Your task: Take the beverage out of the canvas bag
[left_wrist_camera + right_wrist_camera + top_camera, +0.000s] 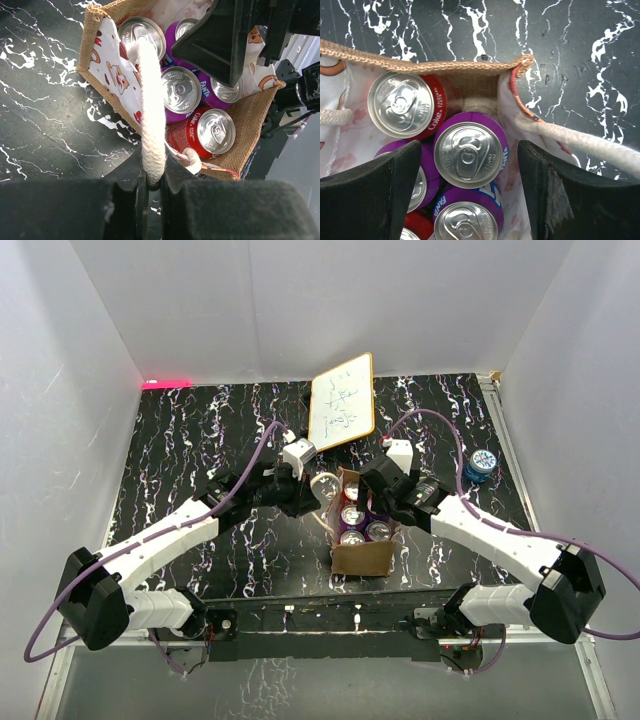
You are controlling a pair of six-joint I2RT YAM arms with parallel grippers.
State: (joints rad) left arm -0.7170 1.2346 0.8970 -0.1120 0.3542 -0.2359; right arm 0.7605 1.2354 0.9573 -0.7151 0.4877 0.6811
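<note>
The tan canvas bag (362, 556) stands open at the table's middle, holding several drink cans. My left gripper (316, 490) is shut on one whitish rope handle (151, 115), pinching it between the fingers (152, 182). My right gripper (376, 502) is open and hovers over the bag's mouth. In the right wrist view its fingers straddle a purple Fanta can (468, 150), with one finger (375, 195) over the cans to the left and the other by the bag's wall. A red Coke can (402, 104) and another purple can (467, 220) sit beside it. A red Coke can (212, 131) shows in the left wrist view.
A wood-framed whiteboard (342, 400) leans behind the bag. A blue can (481, 466) stands on the table at the right. The bag's other rope handle (580, 145) runs past my right finger. White walls enclose the black marbled table (180, 460).
</note>
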